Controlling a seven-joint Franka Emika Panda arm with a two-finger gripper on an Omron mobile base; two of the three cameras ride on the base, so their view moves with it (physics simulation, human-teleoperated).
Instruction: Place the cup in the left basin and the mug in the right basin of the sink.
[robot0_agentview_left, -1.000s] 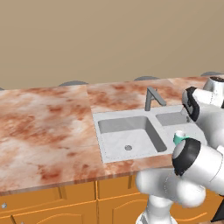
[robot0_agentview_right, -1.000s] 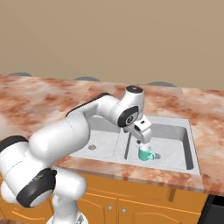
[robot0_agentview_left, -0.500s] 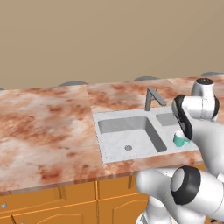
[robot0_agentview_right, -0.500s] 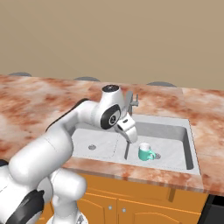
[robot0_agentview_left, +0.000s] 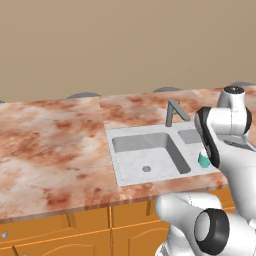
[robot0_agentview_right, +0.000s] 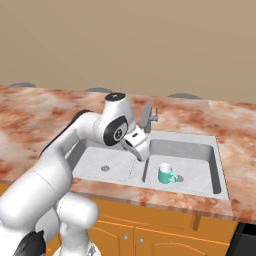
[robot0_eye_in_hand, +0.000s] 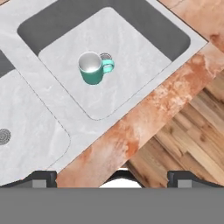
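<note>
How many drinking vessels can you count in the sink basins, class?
1. The mug stands upright in the right basin, beside its drain. The left basin holds nothing that shows, though the arm hides part of it.

The mug (robot0_eye_in_hand: 92, 68) is teal-green with a white inside, standing at about eleven o'clock in the hand view. Both basins of the sink (robot0_agentview_right: 216, 145) are pale marbled grey with darker grey walls. The countertop (robot0_agentview_left: 50, 145) is mottled reddish-brown and cream, the cabinets (robot0_agentview_right: 165, 232) orange, the wood floor (robot0_eye_in_hand: 183, 148) brown-striped.
</note>
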